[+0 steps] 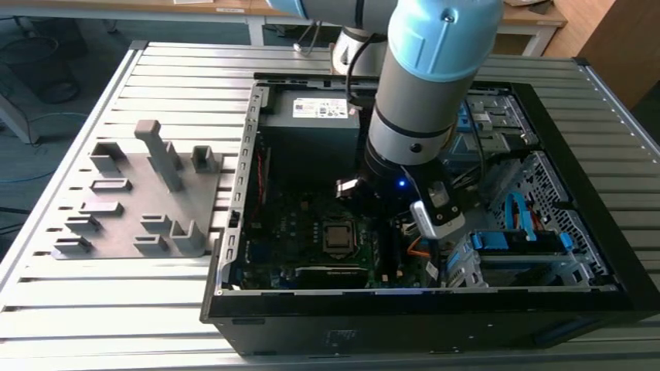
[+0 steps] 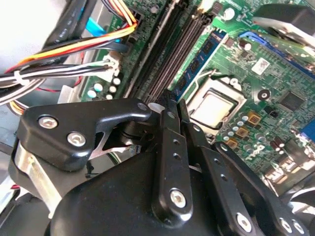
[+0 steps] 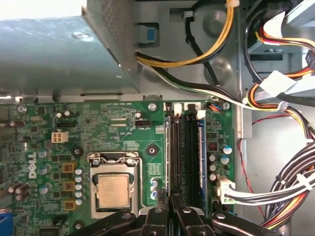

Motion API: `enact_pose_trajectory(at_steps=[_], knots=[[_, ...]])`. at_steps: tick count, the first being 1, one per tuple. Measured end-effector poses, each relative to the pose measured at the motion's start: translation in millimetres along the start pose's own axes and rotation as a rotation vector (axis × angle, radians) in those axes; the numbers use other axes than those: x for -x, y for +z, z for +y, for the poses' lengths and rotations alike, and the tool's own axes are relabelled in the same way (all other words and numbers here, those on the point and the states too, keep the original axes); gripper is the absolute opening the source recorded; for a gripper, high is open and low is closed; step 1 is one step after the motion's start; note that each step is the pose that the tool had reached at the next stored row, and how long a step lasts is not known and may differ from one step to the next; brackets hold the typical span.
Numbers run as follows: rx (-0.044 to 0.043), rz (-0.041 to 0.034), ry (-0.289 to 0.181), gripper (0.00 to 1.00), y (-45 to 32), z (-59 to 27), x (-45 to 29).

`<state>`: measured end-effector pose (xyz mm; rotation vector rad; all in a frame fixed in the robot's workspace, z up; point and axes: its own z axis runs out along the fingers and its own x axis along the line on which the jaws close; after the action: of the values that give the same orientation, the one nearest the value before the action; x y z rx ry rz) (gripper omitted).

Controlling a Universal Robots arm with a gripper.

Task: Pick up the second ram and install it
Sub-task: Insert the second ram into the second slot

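1. The second ram (image 2: 197, 64): thin, long blue-green board w/ black chips, standing on edge in the slot bank right beside the CPU socket (image 2: 214, 108), on the socket's side of the black slots.
2. Gripper (image 2: 172, 101) hovers just over the slot ends near the socket. Its fingers are pressed together w/ nothing seen between them.
3. Socket sits on a green mobo inside an open black PC case (image 1: 413, 305).
4. Case lies on a slatted metal table (image 1: 103, 309). Grey fixture blocks (image 1: 144, 209) are well apart from the socket, outside the case.
5. Wooden desks (image 1: 206, 9) stand behind.
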<state>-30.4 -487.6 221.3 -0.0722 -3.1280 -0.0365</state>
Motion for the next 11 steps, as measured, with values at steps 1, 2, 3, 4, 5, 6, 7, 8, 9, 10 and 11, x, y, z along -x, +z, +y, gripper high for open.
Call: enact_pose_trajectory(at_steps=[1, 2, 3, 4, 5, 6, 7, 8, 9, 10, 11], knots=[[-0.0013, -0.0001, 0.000, 0.14, 0.3, 0.1, 1.1], [-0.0028, -0.0001, 0.000, 0.14, 0.7, 0.2, 1.9], [-0.0038, -0.0002, 0.000, 0.14, 1.0, 0.2, 2.1], [-0.0045, -0.0002, 0.000, 0.14, 1.1, 0.2, 2.3], [-0.0048, -0.0002, 0.000, 0.14, 1.4, 0.3, 2.4], [-0.0056, -0.0003, 0.000, 0.14, 1.6, 0.5, 2.6], [-0.0067, -0.0004, -0.001, 0.14, 1.9, 0.9, 3.2], [-0.0083, -0.0004, -0.002, 0.14, 2.2, 1.1, 3.7], [-0.0100, -0.0005, -0.002, 0.14, 2.3, 1.3, 3.9], [-0.0125, -0.0006, -0.001, 0.14, 2.4, 1.4, 4.1], [-0.0157, -0.0007, -0.001, 0.14, 2.4, 1.6, 4.2]])
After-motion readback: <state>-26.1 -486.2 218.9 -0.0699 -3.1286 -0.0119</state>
